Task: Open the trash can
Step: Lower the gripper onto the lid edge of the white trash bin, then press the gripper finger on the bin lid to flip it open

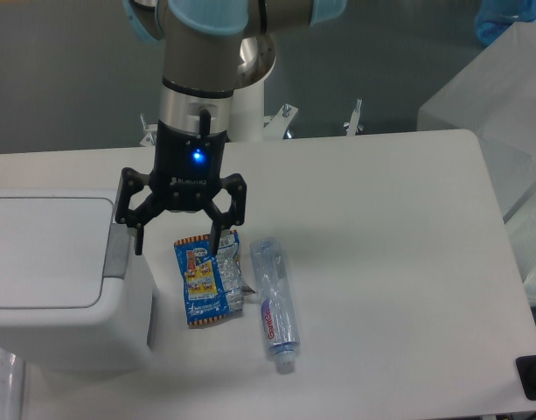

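- The trash can (49, 271) fills the lower left of the frame: a boxy, smooth white plastic bin, flat lid down, grey push-button tab (119, 251) on its right edge.
- The gripper (177, 239) hangs just right of that tab, jaws spread wide and empty, probably lining up a grasp of the blue wrapper.
- A crinkled blue snack wrapper (204, 280) and a clear plastic bottle (274, 302) lie at centre on the white table (390, 262).

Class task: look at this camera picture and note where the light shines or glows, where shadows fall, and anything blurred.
Fixed camera view: a blue lamp glows on the open tool; the white table is evenly lit, with a soft shadow beside the trash can; the wrapper and the bottle show small glints; the whole picture is slightly soft.
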Tool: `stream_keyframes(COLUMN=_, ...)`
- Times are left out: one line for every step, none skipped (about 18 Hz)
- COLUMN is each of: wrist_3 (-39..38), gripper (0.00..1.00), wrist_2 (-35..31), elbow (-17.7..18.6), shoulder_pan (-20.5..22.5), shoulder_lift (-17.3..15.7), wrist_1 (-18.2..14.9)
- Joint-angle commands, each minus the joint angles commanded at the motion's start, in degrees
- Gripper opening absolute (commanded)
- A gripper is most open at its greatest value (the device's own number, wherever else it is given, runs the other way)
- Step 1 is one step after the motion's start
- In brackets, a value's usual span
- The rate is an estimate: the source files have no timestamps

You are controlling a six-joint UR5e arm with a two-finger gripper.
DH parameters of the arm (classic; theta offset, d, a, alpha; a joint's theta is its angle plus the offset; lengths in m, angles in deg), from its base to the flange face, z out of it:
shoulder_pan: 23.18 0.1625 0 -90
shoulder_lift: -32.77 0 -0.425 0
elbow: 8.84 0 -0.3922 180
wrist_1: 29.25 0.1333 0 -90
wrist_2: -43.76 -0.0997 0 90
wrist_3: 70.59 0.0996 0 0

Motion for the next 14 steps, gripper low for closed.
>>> stream_keyframes(wrist_3=-0.1, gripper=1.00, wrist_2=0.0, elbow=0.1, shoulder_pan=0.0, shoulder_lift=0.0, wrist_1=0.0)
stream_keyframes(wrist_3=-0.1, gripper=1.00, wrist_2=0.0, elbow=0.2, shoulder_pan=-0.3, shoulder_lift=0.0, wrist_1=0.0)
stream_keyframes(wrist_3=-0.1, gripper=1.00, wrist_2=-0.1, elbow=0.2, shoulder_pan=-0.4, shoulder_lift=0.0, wrist_1=0.0)
stream_keyframes(wrist_3=-0.1, gripper=1.00, wrist_2=-0.1, elbow=0.2, shoulder_pan=-0.5, shoulder_lift=0.1, wrist_1=0.0)
stream_keyframes(wrist_3=-0.1, gripper=1.00, wrist_2=-0.2, elbow=0.2, shoulder_pan=-0.6, shoulder_lift=0.1, wrist_1=0.0)
stream_keyframes(wrist_3=-0.1, gripper=1.00, wrist_2=-0.1, elbow=0.3, shoulder_pan=-0.6, shoulder_lift=0.1, wrist_1=0.0)
stream_keyframes(wrist_3=-0.1, gripper=1.00, wrist_2=-0.1, elbow=0.3, shoulder_pan=-0.6, shoulder_lift=0.1, wrist_1=0.0)
stream_keyframes(wrist_3=-0.1, gripper=1.00, wrist_2=-0.1, elbow=0.3, shoulder_pan=-0.6, shoulder_lift=0.1, wrist_1=0.0)
stream_keyframes(wrist_3=-0.1, gripper=1.00, wrist_2=-0.1, elbow=0.3, shoulder_pan=-0.6, shoulder_lift=0.1, wrist_1=0.0)
stream_keyframes(wrist_3=-0.1, gripper=1.00, wrist_2=-0.1, elbow=0.3, shoulder_pan=-0.6, shoulder_lift=0.2, wrist_1=0.0)
stream_keyframes(wrist_3=-0.1, gripper=1.00, wrist_2=-0.1, elbow=0.4, shoulder_pan=-0.6, shoulder_lift=0.2, wrist_1=0.1)
stream_keyframes(wrist_3=-0.1, gripper=1.00, wrist_2=-0.1, elbow=0.4, shoulder_pan=-0.6, shoulder_lift=0.3, wrist_1=0.2)
stream_keyframes(wrist_3=-0.1, gripper=1.00, wrist_2=-0.1, elbow=0.4, shoulder_pan=-0.6, shoulder_lift=0.4, wrist_1=0.2)
stream_keyframes(wrist_3=0.0, gripper=1.00, wrist_2=-0.1, elbow=0.4, shoulder_pan=-0.7, shoulder_lift=0.4, wrist_1=0.2)
